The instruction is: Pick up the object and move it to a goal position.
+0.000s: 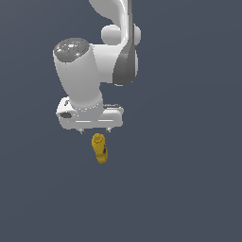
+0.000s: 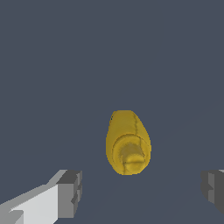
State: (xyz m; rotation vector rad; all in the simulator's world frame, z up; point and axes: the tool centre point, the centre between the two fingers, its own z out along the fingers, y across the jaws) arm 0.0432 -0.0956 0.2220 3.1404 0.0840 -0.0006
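Gripper (image 2: 140,192) hangs with jaws spread wide and nothing between them, the yellow bottle (image 2: 127,142) standing apart beyond the fingertips (image 2: 70,192) on the bare grey floor (image 2: 52,65), roughly centred on the gap, nozzle cap (image 2: 131,156) pointing back toward the gripper.

one finger (image 2: 214,192) of the hand (image 2: 140,192) is cut off at the edge

Plain, evenly lit slate-blue ground (image 1: 189,189), seemingly featureless, without visible walls, furniture or windows.
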